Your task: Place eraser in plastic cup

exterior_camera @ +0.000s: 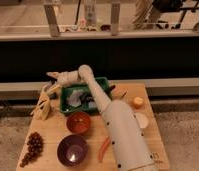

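Eraser: cannot be picked out with certainty; nothing in the view is clearly it, neither on the table nor at the gripper.
Plastic cup: likely the pale, crumpled clear object [76, 98] lying inside the green tray; its exact shape is hard to tell.
Gripper [46, 93]: hangs nearly sideways above the table's far left corner, just beside the tray's left wall, over the bananas.
Gripper state: spread open.
Arm [109, 118]: a white limb rising from the near edge of the table, crossing over the tray, bending at an elbow above the tray's far rim, then stretching left.
Green tray [104, 82]: at the far middle of the table, partly hidden by the arm.
Bananas [43, 107]: at the left edge, beside the tray.
Red bowl [78, 121]: just in front of the tray.
Purple bowl [72, 149]: nearer still, close to the front edge.
Grapes [32, 147]: dark bunch at the near left.
Chili pepper [104, 149]: red, between the purple bowl and the arm.
Orange [138, 102]: right of the arm, near the far right side.
Table [49, 131]: light wood.
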Available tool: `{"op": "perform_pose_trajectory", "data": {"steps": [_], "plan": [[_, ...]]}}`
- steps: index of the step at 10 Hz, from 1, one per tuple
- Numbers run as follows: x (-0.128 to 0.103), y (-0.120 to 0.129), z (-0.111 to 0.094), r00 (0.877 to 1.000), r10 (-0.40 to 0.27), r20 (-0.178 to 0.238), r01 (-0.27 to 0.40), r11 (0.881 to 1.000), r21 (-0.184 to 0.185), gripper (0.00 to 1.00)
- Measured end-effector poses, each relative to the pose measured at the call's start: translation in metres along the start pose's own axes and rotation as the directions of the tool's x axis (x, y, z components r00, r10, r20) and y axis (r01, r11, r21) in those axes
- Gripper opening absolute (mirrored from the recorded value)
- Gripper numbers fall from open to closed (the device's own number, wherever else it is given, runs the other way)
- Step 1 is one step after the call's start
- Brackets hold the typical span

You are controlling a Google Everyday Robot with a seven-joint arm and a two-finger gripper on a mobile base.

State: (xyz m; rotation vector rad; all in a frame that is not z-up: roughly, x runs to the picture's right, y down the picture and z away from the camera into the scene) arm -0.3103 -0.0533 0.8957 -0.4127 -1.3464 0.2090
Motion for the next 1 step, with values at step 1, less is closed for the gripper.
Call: {"op": "perform_pose_trajectory", "data": {"steps": [1], "plan": [[0.0,0.0,0.0,1.0,0.0,0.0,0.0,1.0,0.0,0.8]]}}
